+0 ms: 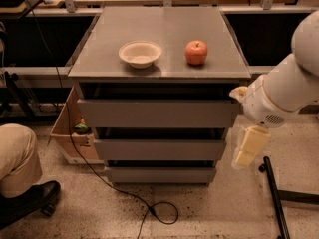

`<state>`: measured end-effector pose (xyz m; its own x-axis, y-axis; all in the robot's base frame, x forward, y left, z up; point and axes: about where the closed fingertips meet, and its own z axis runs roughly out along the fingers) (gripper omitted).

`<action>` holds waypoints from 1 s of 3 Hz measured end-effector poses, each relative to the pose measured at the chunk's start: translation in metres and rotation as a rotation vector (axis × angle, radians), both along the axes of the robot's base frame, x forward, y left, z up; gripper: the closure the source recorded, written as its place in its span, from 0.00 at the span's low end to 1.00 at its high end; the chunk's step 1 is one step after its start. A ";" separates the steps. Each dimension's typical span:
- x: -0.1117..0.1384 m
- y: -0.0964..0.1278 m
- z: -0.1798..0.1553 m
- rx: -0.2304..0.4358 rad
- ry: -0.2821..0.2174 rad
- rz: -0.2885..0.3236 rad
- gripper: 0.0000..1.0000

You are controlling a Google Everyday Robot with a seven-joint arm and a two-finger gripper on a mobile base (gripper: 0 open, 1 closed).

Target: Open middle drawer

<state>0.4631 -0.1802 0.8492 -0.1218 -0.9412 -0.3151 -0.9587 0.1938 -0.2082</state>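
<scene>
The grey cabinet has three stacked handleless drawer fronts. The middle drawer (159,149) is the medium front between the taller top drawer (158,113) and the smallest bottom drawer (160,175); it looks closed. My white arm comes in from the right. The cream gripper (247,148) hangs at the cabinet's right side, level with the middle drawer and just right of its front edge, apart from it.
A white bowl (140,53) and a red apple (196,52) sit on the cabinet top (159,29). A cardboard box (70,131) stands at the left. A person's leg and shoe (22,183) are at bottom left. A black cable (149,208) lies on the floor. A black stand base (276,198) is at bottom right.
</scene>
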 end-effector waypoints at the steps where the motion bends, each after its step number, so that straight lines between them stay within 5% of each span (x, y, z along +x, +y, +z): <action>1: 0.003 0.015 -0.059 0.037 0.035 0.045 0.00; 2: 0.001 0.030 -0.123 0.062 0.106 0.081 0.00; 3: 0.001 0.030 -0.123 0.062 0.106 0.081 0.00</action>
<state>0.4637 -0.1502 0.7259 -0.0814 -0.9285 -0.3622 -0.9877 0.1237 -0.0951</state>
